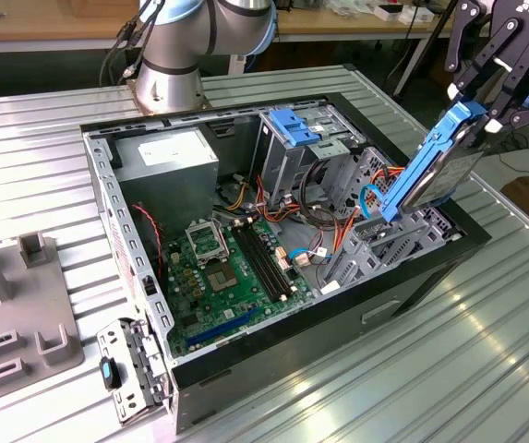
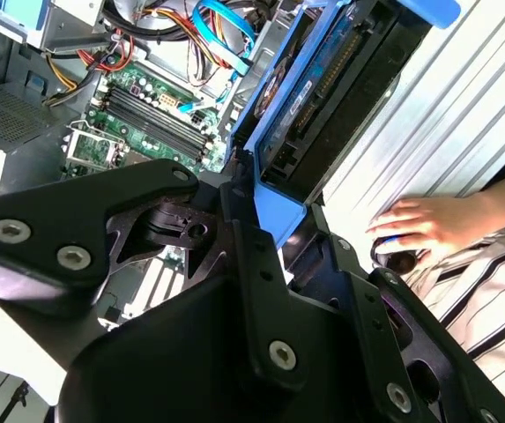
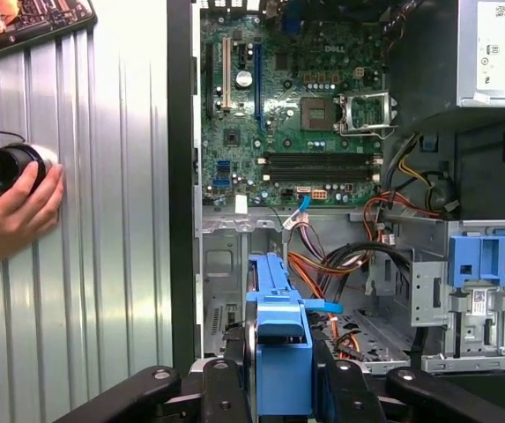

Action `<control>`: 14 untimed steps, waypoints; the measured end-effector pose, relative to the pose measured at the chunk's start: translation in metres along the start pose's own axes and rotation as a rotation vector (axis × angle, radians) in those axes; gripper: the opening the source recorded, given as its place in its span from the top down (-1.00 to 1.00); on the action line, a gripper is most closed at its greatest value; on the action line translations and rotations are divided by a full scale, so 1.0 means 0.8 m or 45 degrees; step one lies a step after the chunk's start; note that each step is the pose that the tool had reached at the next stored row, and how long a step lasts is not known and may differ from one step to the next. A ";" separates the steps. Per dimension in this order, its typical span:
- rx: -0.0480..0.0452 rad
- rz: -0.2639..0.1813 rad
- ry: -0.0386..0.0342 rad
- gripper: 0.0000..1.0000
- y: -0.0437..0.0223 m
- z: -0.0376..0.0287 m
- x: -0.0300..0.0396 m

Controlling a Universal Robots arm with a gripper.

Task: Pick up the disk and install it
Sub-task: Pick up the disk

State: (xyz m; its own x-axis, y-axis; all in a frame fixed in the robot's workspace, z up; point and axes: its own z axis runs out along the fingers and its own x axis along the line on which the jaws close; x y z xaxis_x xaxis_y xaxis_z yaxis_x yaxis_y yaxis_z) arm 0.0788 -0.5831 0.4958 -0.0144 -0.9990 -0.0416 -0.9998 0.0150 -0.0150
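Disk: is hanging about upright over the end of the computer case farthest from the power supply. It is not seated in anything. In both wrist views its blue rail is running straight out from the fingers.
Gripper: is clamping the disk's upper end, fingers closed on its two flat sides. This shows close up in the second wrist view.
Drive bay: is sitting in the case's corner, right under the disk's low end. Whether the two are touching cannot be told.
Cables: orange and blue leads are looping inside the case just beside the bay, near the disk's low edge.
Cage with blue handle: is standing deeper in the case, between the bay and the power supply, well apart from the disk.
Person's hand: is resting on a dark round object on the ribbed table, outside the case wall.
Step in hand (judged): pickup is looking done; the arm is lining the disk up with the bay.
Doing it well (judged): bringing the disk square to the bay's guides, keeping both rails parallel to them, moving slowly, keeping the grip firm.
Risk (judged): a low corner snagging the leads, or one rail riding onto the bay's edge and jamming.
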 end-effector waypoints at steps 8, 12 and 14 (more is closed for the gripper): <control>0.001 0.000 -0.0001 0.26 0.0067 0.0081 0.0004; 0.002 0.000 0.0001 0.26 0.0100 0.0192 -0.0001; 0.002 0.000 -0.0001 0.26 0.0142 0.0224 -0.0020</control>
State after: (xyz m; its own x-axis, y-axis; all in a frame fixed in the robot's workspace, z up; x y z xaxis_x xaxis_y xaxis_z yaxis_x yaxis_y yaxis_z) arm 0.0677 -0.5805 0.4778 -0.0144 -0.9990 -0.0416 -0.9997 0.0151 -0.0167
